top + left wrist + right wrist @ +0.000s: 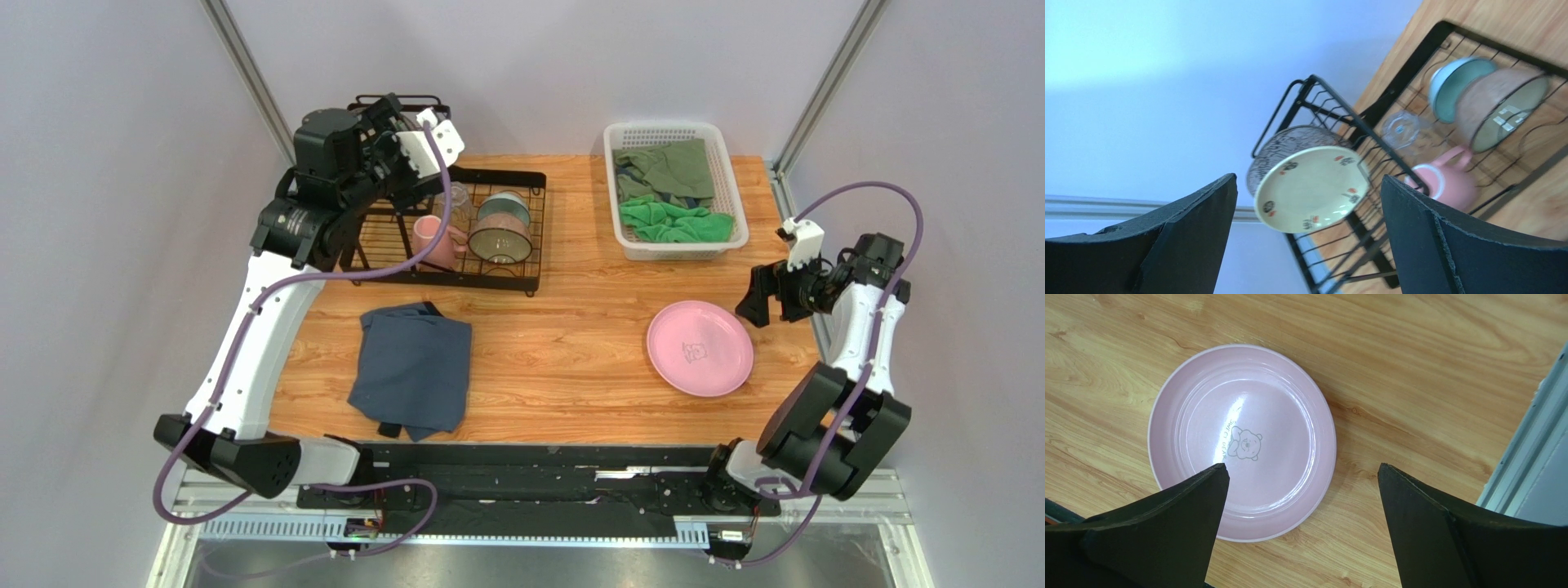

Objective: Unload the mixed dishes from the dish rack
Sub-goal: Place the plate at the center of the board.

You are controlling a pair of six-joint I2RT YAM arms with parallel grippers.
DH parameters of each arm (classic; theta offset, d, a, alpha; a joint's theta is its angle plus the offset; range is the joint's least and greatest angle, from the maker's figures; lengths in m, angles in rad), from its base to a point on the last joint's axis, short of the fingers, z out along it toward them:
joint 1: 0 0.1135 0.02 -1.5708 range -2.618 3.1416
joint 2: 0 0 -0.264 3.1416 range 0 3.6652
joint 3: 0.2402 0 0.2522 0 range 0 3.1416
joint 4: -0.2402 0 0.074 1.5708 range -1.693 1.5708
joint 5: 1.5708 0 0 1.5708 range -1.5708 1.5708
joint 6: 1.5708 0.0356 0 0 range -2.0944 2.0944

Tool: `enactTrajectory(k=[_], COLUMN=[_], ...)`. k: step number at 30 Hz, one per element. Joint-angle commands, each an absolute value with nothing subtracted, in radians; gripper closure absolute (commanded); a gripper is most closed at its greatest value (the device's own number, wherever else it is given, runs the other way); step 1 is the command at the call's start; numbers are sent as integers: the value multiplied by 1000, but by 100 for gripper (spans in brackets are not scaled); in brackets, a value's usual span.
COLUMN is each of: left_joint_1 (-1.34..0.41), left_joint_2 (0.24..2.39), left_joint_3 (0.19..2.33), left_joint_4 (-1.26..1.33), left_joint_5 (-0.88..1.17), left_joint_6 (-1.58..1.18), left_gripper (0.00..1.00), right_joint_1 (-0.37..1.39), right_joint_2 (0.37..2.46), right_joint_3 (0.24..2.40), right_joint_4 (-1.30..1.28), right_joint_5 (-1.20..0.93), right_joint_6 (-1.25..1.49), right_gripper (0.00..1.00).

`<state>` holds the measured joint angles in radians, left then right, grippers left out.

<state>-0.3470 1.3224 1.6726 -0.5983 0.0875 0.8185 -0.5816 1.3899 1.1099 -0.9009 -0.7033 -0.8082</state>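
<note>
Two hands hang released, holding nothing. Nearest, the right hand [1303,470] hovers over the large pink plate [699,348], flat on the tabletop [564,355] at 4 o'clock; its bear drawing [1244,443] carries lettering too small to read. Farther, at 10 o'clock, the left hand [1308,179] faces the dish rack [497,177], where the cream plate [1315,205] stands on edge at its 12 o'clock, face-on between the fingers [1168,245], so this arm is likely next

Pink plate [1278,416] with a bear print; cream plate [1310,188] with red-and-dark motifs; pink mug [1447,187]; black rack [1413,58]; blue-grey cloth [412,368].
</note>
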Motion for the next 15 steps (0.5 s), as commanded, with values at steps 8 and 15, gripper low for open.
enactTrajectory(k=[8,15], left_joint_1=[-235,-215], left_joint_2=[1526,1675], left_joint_3=[1905,2098], left_joint_4=[-768,-972], left_joint_5=[196,186], left_joint_6=[1401,1629], left_gripper=[5,5], right_joint_1=[-476,-474], right_joint_2=[1240,1239], right_joint_3=[1155,1140], right_joint_4=[-928,-894], right_joint_5=[-689,-701], right_joint_6=[-785,-798], right_gripper=[3,3])
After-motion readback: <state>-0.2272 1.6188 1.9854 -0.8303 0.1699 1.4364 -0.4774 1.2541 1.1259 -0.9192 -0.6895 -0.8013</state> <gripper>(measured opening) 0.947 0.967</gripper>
